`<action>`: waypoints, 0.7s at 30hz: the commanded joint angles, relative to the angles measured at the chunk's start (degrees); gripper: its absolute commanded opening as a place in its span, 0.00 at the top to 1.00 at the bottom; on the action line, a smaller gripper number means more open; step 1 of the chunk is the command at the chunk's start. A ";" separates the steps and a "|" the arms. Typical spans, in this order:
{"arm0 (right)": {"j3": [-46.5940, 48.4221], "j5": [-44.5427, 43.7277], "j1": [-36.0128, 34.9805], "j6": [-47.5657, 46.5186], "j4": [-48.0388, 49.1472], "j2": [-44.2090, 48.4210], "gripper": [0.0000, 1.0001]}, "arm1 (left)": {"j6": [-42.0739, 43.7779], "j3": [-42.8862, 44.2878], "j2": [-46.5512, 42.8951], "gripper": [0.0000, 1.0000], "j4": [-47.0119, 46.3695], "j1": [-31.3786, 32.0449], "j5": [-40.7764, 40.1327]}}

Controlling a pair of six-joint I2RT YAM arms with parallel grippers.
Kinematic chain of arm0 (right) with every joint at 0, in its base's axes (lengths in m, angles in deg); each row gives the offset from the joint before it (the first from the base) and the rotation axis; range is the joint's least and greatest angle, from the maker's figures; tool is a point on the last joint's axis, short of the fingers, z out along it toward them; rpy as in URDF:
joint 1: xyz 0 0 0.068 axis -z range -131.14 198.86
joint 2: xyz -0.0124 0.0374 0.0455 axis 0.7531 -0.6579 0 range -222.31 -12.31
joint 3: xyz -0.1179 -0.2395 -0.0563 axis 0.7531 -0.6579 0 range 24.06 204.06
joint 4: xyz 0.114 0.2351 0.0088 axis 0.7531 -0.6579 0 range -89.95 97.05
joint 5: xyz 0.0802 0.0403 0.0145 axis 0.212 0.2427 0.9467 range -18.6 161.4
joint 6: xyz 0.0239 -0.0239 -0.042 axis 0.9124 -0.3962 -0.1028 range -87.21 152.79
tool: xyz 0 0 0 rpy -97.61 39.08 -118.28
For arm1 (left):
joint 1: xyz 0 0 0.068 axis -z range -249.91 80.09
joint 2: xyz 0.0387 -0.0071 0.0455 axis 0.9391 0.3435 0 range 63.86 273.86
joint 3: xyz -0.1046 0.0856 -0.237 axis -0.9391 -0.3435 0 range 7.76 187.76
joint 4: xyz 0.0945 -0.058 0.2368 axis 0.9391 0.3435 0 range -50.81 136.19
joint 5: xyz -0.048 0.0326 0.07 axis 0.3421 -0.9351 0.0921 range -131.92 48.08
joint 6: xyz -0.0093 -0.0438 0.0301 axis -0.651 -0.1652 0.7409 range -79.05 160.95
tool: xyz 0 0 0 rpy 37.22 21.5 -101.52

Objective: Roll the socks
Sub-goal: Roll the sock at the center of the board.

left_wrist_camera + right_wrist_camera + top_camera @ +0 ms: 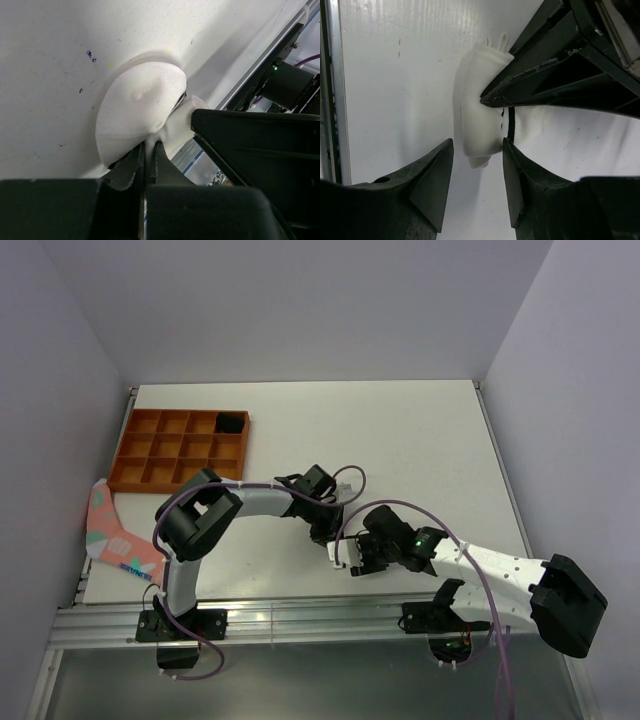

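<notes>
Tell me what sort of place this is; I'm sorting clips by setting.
Probably a robot lab cell: a white table boxed in by plain panels, a left arm and right arm mounted on a metal rail.

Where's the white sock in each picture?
Top external: sock, hidden under the pincers, below centre.
Left wrist: centre-left, large.
Right wrist: centre, reaching into the open right pincer.
Shared landmark: the left pincer pinching it.

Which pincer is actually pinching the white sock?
The left pincer, its fingers nearly shut on the white sock; the right pincer stands open, fingers either side of it.
</notes>
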 commanded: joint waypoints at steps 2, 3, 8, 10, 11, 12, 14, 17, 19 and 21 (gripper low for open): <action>0.51 -1.95 -1.65 2.11 4.81 -1.68 0.50 | 2.41 -2.61 2.18 1.00 4.32 -0.45 -2.65; 0.69 -2.21 -1.74 2.28 4.90 -2.21 0.51 | 2.32 -2.70 2.18 1.00 4.15 -0.37 -2.38; 1.74 -2.57 -2.27 3.51 5.25 -5.81 0.61 | 1.97 -3.13 1.74 1.00 3.09 -0.81 -1.50; 1.83 -2.48 -2.36 4.04 5.25 -5.91 0.67 | 1.71 -3.49 1.56 0.99 2.92 -0.98 -1.24; 1.66 -2.65 -2.36 4.57 5.51 -5.73 0.69 | 1.36 -4.10 1.39 0.99 2.31 -1.24 -1.07; 1.66 -2.65 -2.27 4.57 5.43 -5.47 0.74 | 0.92 -4.54 1.12 0.98 1.60 -1.33 -0.89; 2.18 -2.31 -2.27 5.18 4.38 -5.20 0.79 | -1.44 -6.81 -0.28 0.94 -0.15 -1.60 -1.06; 2.88 -0.73 -2.18 5.80 2.36 -4.85 0.84 | -6.28 -10.95 -3.09 0.87 -5.86 -1.60 -1.85; 2.89 -0.02 -2.09 5.89 1.65 -4.68 0.85 | -8.74 -12.97 -4.76 0.77 -10.69 -1.69 -2.55; 2.27 0.60 -2.09 5.80 1.39 -4.33 0.85 | -12.61 -15.96 -5.91 0.72 -15.25 -1.77 -3.70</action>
